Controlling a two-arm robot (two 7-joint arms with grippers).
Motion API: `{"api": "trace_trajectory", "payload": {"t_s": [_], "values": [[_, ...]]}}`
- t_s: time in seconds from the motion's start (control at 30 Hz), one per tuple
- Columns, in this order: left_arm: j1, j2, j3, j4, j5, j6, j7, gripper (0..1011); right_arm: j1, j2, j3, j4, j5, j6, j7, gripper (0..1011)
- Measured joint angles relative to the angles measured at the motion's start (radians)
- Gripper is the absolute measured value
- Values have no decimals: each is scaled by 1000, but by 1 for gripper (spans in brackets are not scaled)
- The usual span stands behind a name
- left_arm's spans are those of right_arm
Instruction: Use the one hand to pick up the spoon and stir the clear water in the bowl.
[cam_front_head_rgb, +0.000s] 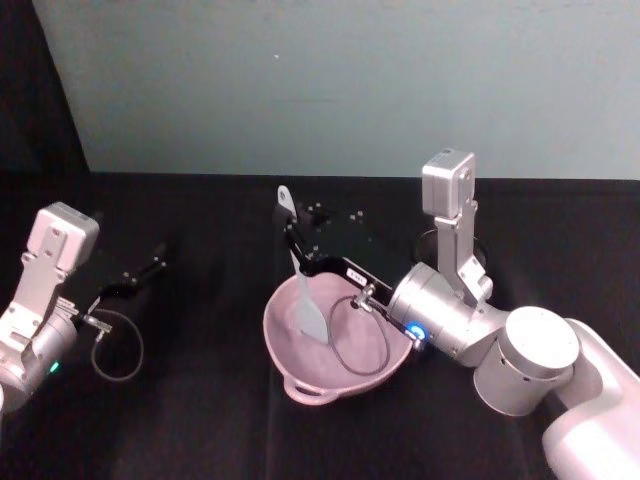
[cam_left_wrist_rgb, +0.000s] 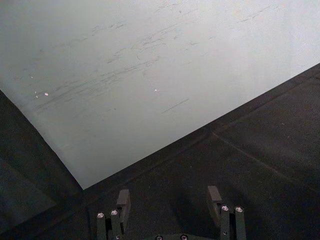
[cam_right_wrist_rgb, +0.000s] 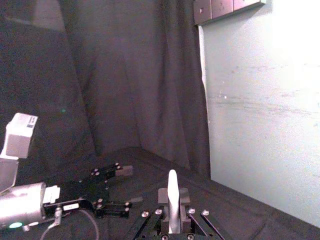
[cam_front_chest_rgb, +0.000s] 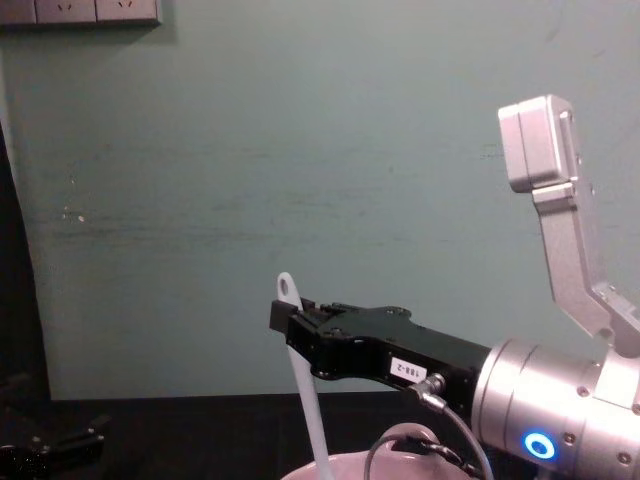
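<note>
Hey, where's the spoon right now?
In the head view the spoon is at centre, its handle clamped in the right gripper and its blade down inside the bowl. The left gripper sits parked at far left.

Two silver-grey cylindrical arms each bore a boxy pale camera housing. The right arm had a glowing blue ring, a looping black cable and a black right gripper with a white label. The black left gripper showed silver screws.
</note>
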Motion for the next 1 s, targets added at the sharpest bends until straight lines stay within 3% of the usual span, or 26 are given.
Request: {"api": "trace_trajectory", "payload": {"t_s": [0.2,0.37,0.7,1.0], "values": [[0,0,0,0,0,0,0,1005,35,-11,8,47,-4,-16,-3,127],[0,0,0,0,0,0,0,1005,45,2,34,55,-8,-21,-17,127],[0,0,0,0,0,0,0,1005,10,42,59,-3,-7,-4,-26,127],[0,0,0,0,0,0,0,1005,-36,57,36,-75,-1,23,-10,127]]}}
